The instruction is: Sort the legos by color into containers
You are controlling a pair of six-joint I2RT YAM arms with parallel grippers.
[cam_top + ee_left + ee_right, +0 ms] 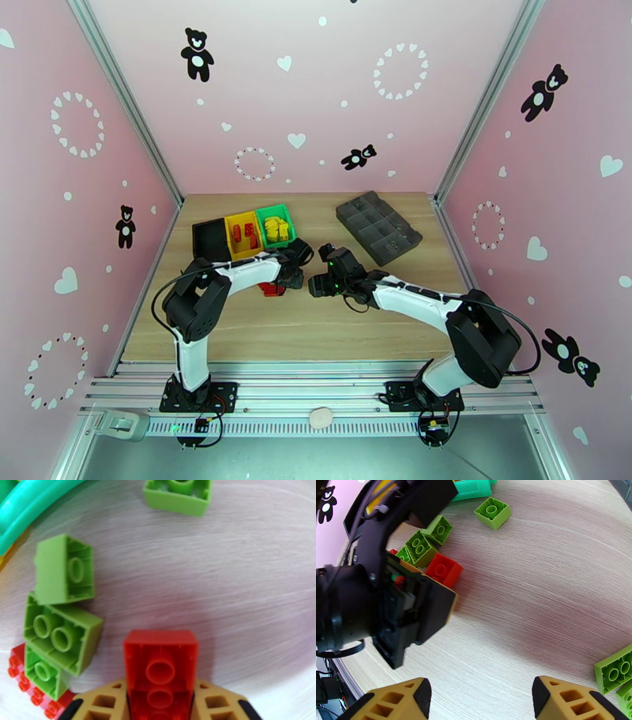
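Left gripper: the tan fingers are clamped on one red brick, one on each long side. The brick is glossy and rectangular. Its hollow face, with three round tubes inside a thin rim, is turned toward the wrist camera, and it projects forward past the fingertips. Whether it touches the table cannot be told.

To the left of this gripper, close by, three green bricks lie bunched and touching. The farthest is tilted with its open underside showing, and the nearest lies on a second red piece. Another green brick sits well ahead, apart from the rest. The green bin has its rim ahead and to the left.

Right gripper: the fingers stand wide apart with bare table between them. The left gripper is just ahead and to its left. Two more green bricks lie near its right finger.

In the overhead view both grippers are just nearer than the bin row. The yellow bin holds red bricks, and the green bin holds yellow ones. The black bin stands at the left end of the row.
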